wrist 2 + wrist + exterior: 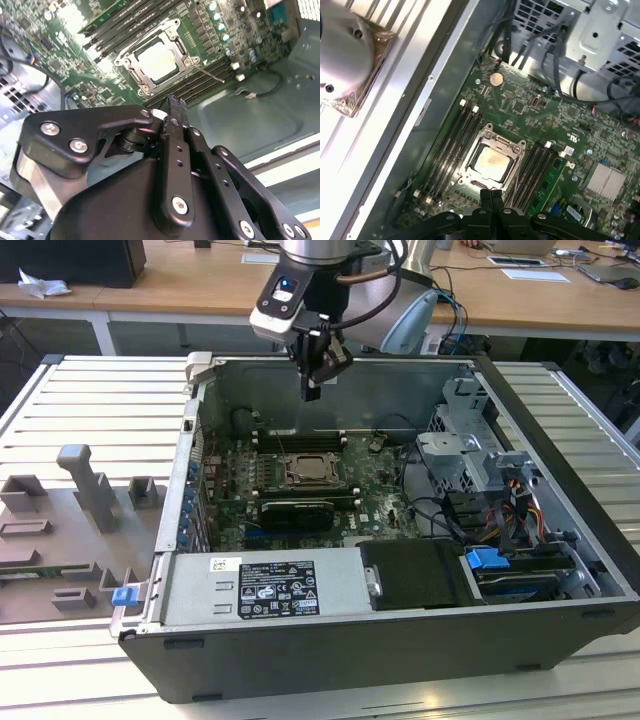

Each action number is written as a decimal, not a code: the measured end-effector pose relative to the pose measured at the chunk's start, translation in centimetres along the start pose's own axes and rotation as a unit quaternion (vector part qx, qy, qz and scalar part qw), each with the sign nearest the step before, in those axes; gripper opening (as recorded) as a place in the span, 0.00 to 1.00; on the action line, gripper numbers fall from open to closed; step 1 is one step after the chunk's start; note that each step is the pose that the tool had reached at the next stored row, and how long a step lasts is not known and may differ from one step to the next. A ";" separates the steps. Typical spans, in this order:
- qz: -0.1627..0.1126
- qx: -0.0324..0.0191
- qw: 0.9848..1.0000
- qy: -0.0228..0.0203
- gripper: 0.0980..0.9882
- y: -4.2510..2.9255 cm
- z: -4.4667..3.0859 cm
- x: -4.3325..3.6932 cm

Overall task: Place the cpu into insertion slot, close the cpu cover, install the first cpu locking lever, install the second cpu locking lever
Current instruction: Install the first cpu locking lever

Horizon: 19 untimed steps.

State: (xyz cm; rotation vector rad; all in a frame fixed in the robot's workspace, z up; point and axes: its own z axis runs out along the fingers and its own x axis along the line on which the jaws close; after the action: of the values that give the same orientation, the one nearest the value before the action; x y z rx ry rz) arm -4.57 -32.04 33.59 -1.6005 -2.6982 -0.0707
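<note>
The gripper (312, 390) hung with its fingers (486, 196) pressed together and nothing between them, over the far side of the open computer case (300, 665). Just nearer, the cpu (312, 470) sat in the insertion slot (134, 75), and the cpu cover (499, 142) lay flat around it. A thin metal lever (212, 76) angled out beside the socket. A grey fixture tray (60, 540) lay on the exterior view's left.

A ribbed pale metal worktop (90, 390) spans the frame. Behind it, along the top edge, stands a long wooden desk (190, 290) with a white frame, papers (535, 274) at upper right and a black box (70, 260) at upper left.
</note>
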 end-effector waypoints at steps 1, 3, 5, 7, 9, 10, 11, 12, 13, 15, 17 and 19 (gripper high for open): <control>-0.012 0.000 1.000 0.000 0.01 0.00 0.01 0.00; -0.035 0.001 0.999 0.001 0.01 0.00 0.03 0.00; -0.054 0.001 0.999 0.002 0.01 0.00 0.03 0.00; -0.071 0.002 0.997 0.003 0.01 0.00 0.03 0.00; -0.080 0.002 0.997 0.003 0.01 0.00 0.03 0.00; -0.084 0.002 0.996 0.003 0.01 0.00 0.03 0.00; -0.086 0.002 0.996 0.003 0.01 0.00 0.03 0.00; -0.090 0.002 0.996 0.003 0.01 0.00 0.03 0.00; -0.094 0.002 0.996 0.003 0.01 0.00 0.03 0.00; -0.099 0.003 0.995 0.004 0.01 0.00 0.03 0.00; -0.104 0.003 0.995 0.004 0.01 0.00 0.03 0.00; -0.111 0.003 0.994 0.004 0.01 0.00 0.03 0.00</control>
State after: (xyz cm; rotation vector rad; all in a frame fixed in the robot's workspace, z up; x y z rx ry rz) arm -4.57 -32.04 33.56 -1.2873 -2.8554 -0.0695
